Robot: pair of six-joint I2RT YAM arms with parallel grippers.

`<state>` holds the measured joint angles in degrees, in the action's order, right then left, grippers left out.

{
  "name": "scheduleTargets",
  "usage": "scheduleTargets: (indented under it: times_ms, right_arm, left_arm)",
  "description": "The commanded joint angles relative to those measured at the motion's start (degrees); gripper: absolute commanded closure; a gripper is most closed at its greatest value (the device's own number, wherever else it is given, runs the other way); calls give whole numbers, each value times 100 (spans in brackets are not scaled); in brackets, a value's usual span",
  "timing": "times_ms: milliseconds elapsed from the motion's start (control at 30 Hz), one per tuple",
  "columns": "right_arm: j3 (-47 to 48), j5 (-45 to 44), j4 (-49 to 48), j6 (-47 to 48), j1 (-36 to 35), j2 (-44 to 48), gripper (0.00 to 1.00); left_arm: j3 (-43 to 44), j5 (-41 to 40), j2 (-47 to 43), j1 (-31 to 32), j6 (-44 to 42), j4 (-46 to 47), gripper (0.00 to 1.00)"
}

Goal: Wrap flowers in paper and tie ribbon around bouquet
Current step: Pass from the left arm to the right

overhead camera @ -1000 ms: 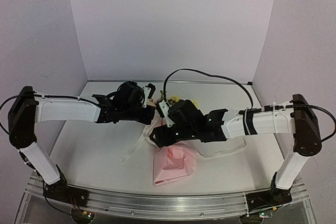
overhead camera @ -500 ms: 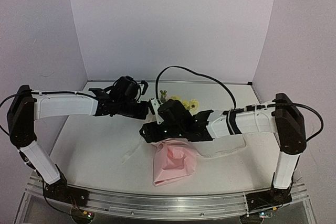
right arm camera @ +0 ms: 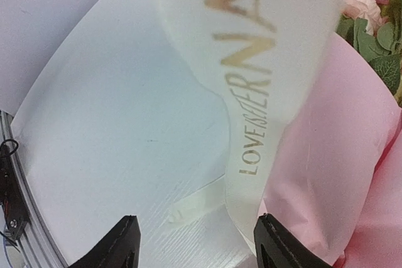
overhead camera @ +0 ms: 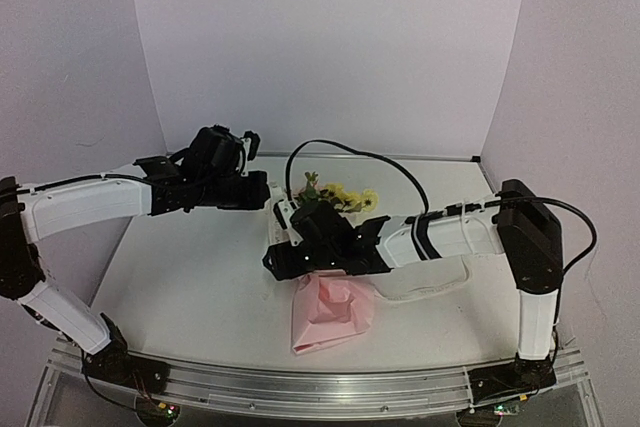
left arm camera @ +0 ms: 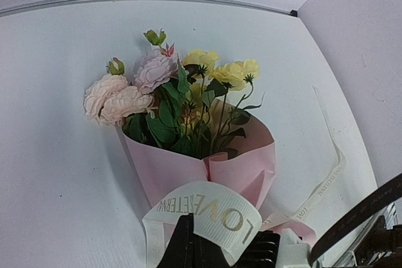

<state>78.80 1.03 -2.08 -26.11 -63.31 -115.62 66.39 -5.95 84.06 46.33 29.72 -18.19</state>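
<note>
Bouquet (left arm camera: 201, 161): wrapped, ribbon (left arm camera: 210, 213) untied.
Paper (left arm camera: 248, 155) closed round flowers (left arm camera: 169, 86); 1 cone lying on table (left arm camera: 56, 155), blooms toward back wall. Ribbon: 1 loop pinched in left gripper (left arm camera: 188, 246), tail loose on table beside cone. Right gripper (right arm camera: 198, 227) spread, ribbon hanging between its jaws. No knot visible, so tying remains.

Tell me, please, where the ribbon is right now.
In the left wrist view the ribbon arches at bottom centre, just above the left claw and in front of the bouquet; one tail trails rightward across the table.
</note>
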Motion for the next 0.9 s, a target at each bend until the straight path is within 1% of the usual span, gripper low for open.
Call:
scheduleTargets:
  times_ms: [0,167,300,433,600,867]
  right_arm:
    - [321,-2,-91,23,-15,-79,36]
    - [436,-280,-99,-15,-11,-129,36]
    - [379,-403,-179,-71,0,22,36]
    - [409,-577,-188,-101,-6,147,36]
    - [694,-463,-186,-57,15,-17,35]
    - [1192,-427,-181,8,15,-250,37]
  left_arm:
    - [-30,-68,-313,7,127,-219,100]
    - [-174,-152,-513,3,196,-311,100]
    - [-245,-235,-715,11,262,-482,100]
    - [-299,-130,-906,9,299,-619,100]
    - [-330,22,-1049,16,306,-780,100]
    - [-345,115,-1211,16,306,-990,100]
